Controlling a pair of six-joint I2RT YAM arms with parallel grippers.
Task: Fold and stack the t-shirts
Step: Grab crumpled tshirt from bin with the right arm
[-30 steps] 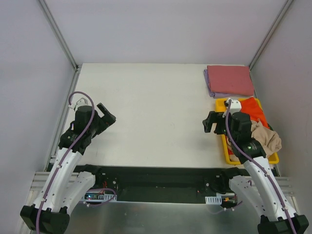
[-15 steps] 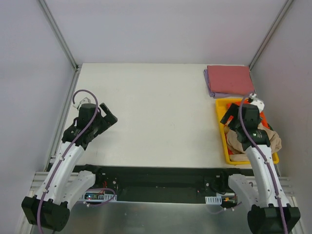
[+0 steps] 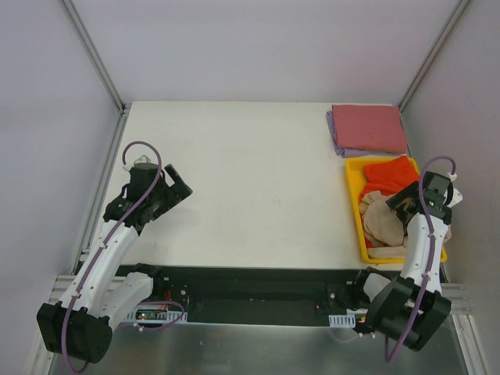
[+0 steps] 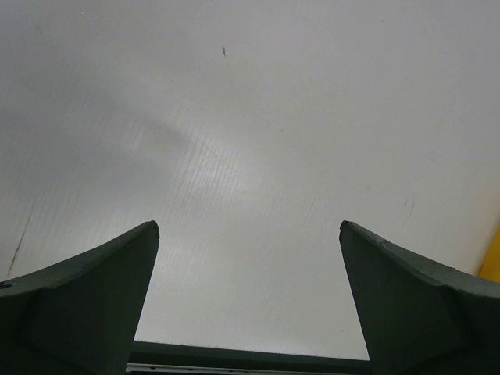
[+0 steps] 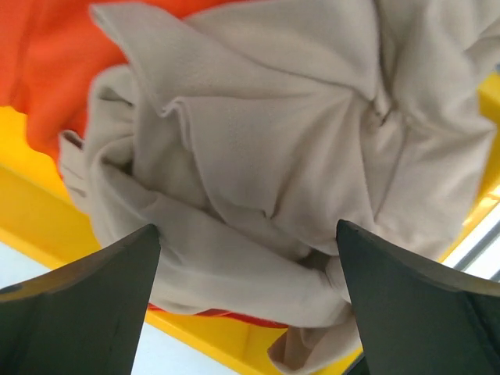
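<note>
A crumpled tan t-shirt (image 3: 381, 223) lies in the yellow tray (image 3: 353, 212), with a bright orange-red t-shirt (image 3: 391, 169) behind it. A folded dusty pink-red t-shirt (image 3: 367, 127) lies on a folded lavender one (image 3: 338, 145) at the back right. My right gripper (image 3: 402, 205) is open just above the tan t-shirt (image 5: 273, 133), jaws wide and holding nothing (image 5: 246, 234). The orange-red shirt (image 5: 39, 55) and tray wall (image 5: 31, 226) show beside it. My left gripper (image 3: 176, 187) is open and empty over bare table (image 4: 248, 226).
The white table (image 3: 258, 180) sits between grey side walls with metal frame posts. The tray stands at the right edge, just in front of the folded stack. A sliver of yellow (image 4: 492, 258) shows at the right of the left wrist view.
My right arm has swung right, from the table beside the tray to over the tray, now low above the tan shirt. The left arm shifted only slightly.
</note>
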